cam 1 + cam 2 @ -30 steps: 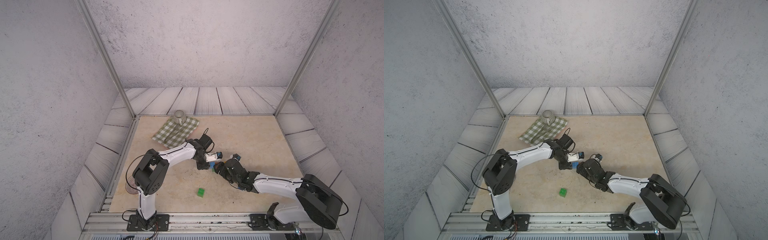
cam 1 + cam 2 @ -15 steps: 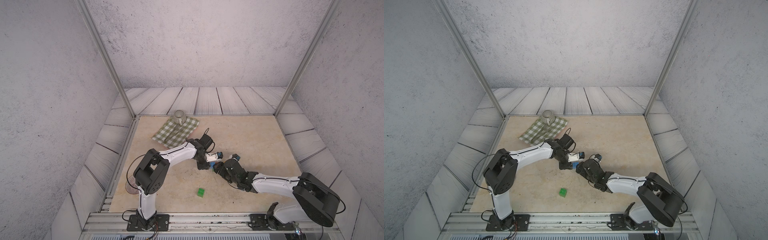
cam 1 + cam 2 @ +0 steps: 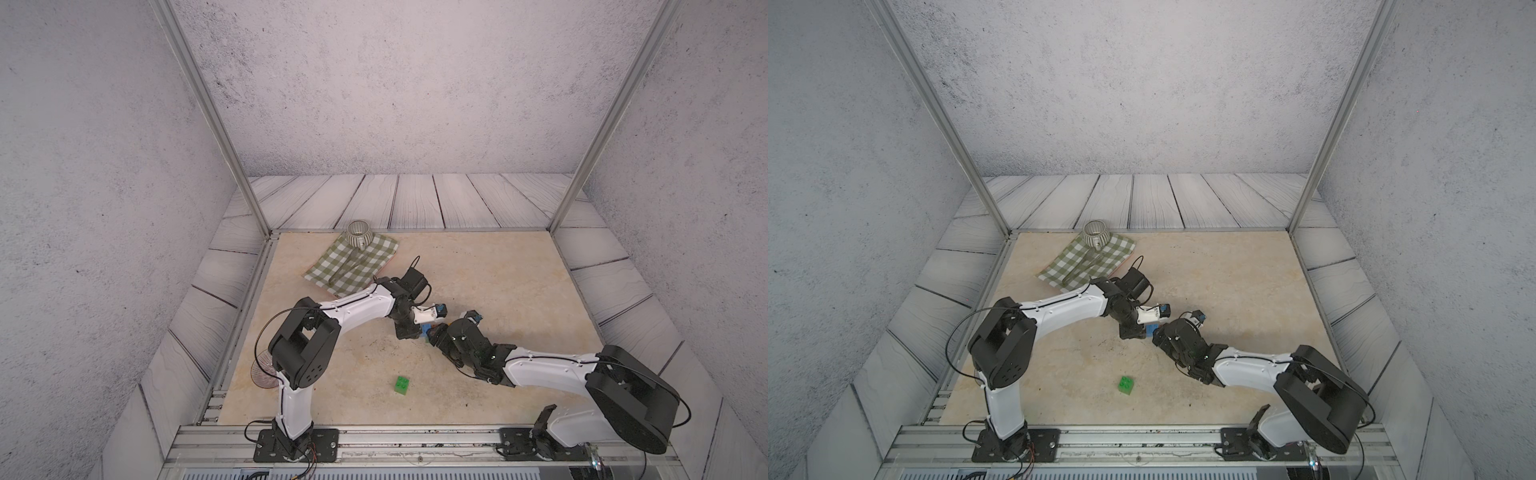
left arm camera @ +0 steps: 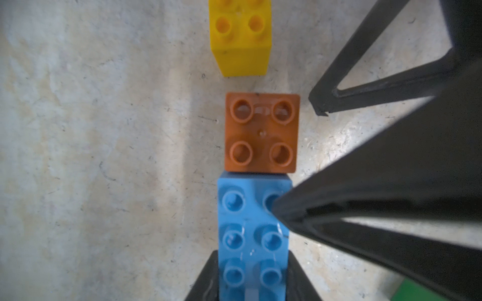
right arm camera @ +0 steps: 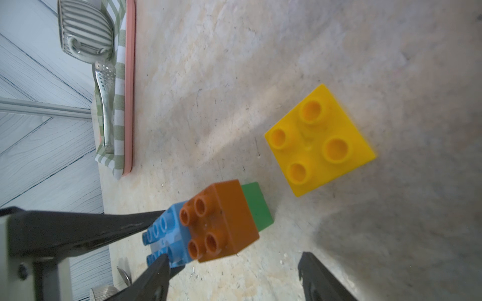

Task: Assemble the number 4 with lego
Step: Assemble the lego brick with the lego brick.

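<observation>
The number 4 figure here is three joined lego bricks: a long light blue brick (image 4: 250, 234), an orange-brown brick (image 4: 260, 133) at its end, and a green brick (image 5: 257, 206) under the orange one. My left gripper (image 4: 253, 276) is shut on the light blue brick. My right gripper (image 5: 234, 263) is open beside the orange-brown brick, with one fingertip (image 4: 277, 207) at the light blue brick. A yellow brick (image 5: 318, 140) lies apart on the table. A loose green brick (image 3: 401, 384) lies nearer the front in both top views. Both grippers meet mid-table (image 3: 1152, 330).
A green checked cloth (image 3: 353, 266) on a pink board (image 5: 129, 91) lies at the back left, with a striped mug (image 3: 359, 235) and a slotted metal utensil (image 5: 105, 104) on it. A round ribbed disc (image 3: 262, 368) sits by the left arm's base.
My right gripper has stayed in place by the left gripper and the joined bricks, and its jaws have narrowed somewhat. The left arm holds still.
</observation>
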`<state>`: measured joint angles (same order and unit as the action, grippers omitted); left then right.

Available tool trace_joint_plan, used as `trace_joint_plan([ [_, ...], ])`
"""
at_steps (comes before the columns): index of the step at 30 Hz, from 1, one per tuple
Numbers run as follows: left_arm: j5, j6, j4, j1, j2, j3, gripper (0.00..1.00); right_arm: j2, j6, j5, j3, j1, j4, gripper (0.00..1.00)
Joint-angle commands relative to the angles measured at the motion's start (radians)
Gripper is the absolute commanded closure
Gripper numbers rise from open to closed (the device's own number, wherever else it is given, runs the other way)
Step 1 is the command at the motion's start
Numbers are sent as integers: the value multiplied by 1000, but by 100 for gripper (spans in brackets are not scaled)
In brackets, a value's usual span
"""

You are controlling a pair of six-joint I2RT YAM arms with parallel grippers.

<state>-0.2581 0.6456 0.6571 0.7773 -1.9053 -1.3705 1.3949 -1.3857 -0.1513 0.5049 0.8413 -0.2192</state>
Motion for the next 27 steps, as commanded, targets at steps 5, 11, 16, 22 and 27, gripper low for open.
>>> trace_joint_plan([
  [5,17,-16,47,7,-23,-27,100,34,-61,-31,-10,-1,196,23],
  [11,35,-32,45,10,-22,-27,100,39,-91,-27,-20,0,213,25],
  [16,46,-40,40,16,-11,-26,100,44,-106,-28,-20,5,219,26],
  [22,38,-24,32,17,5,-16,100,63,-107,-27,-2,7,242,26],
  [27,40,-20,30,18,9,-15,100,69,-110,-25,12,7,263,27],
])
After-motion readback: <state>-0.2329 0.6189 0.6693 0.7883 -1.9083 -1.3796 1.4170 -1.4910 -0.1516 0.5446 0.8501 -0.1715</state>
